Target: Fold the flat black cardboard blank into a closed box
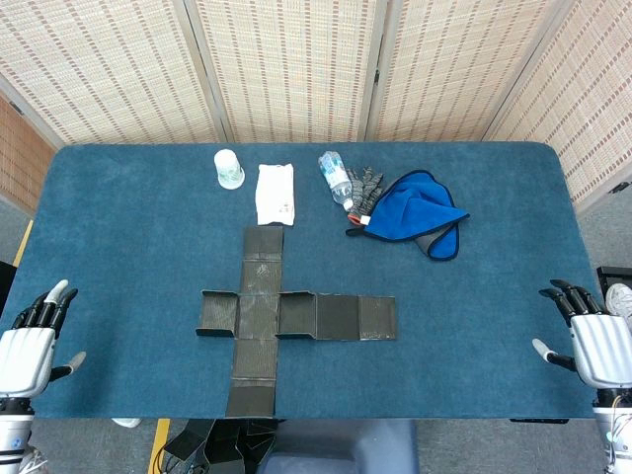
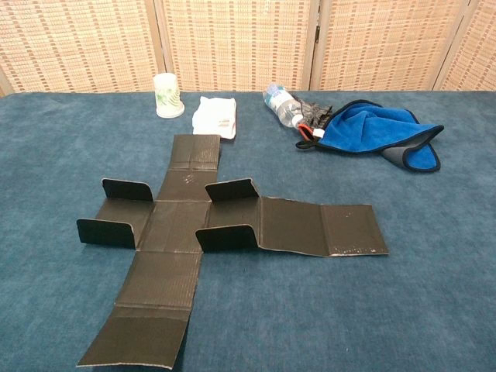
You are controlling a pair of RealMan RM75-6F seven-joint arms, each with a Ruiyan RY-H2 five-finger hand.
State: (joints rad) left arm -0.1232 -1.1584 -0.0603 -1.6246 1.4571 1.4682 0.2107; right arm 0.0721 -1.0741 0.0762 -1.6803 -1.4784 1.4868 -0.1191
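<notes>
Cardboard blank (image 1: 296, 316) flat on table (image 1: 118, 227), left hand (image 1: 28, 351) and right hand (image 1: 592, 341) empty, fingers apart

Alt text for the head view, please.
A black cross-shaped cardboard blank lies unfolded on a blue table, with the left hand and right hand open at the table's edges. Behind it: cup, white packet, bottle, blue cloth.

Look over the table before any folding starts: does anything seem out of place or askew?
The plastic bottle lies tipped on its side at the far edge, against a grey glove. On the black cardboard blank, four small flaps already stand up rather than lying flat.
</notes>
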